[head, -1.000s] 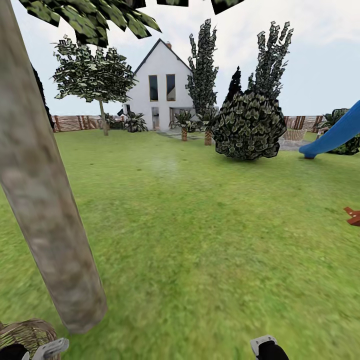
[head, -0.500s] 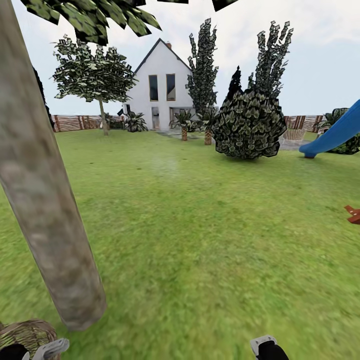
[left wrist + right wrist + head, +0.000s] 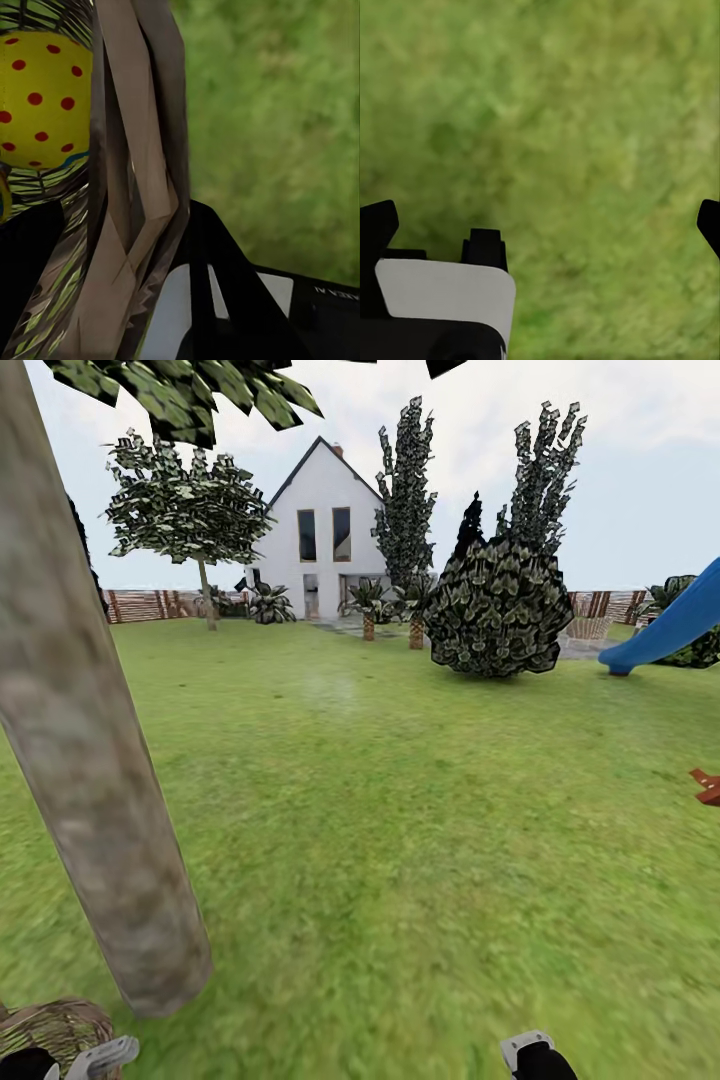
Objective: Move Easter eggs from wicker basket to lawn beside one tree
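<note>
Basket [image 3: 55,1028] at left gripper [image 3: 187,300], just beside tree [image 3: 95,780] | its fingers flank handle [image 3: 139,157], grip unclear | egg [image 3: 41,97] inside | right gripper [image 3: 540,225] wide, empty over lawn [image 3: 420,840] | set basket down level, lift eggs singly.
</note>
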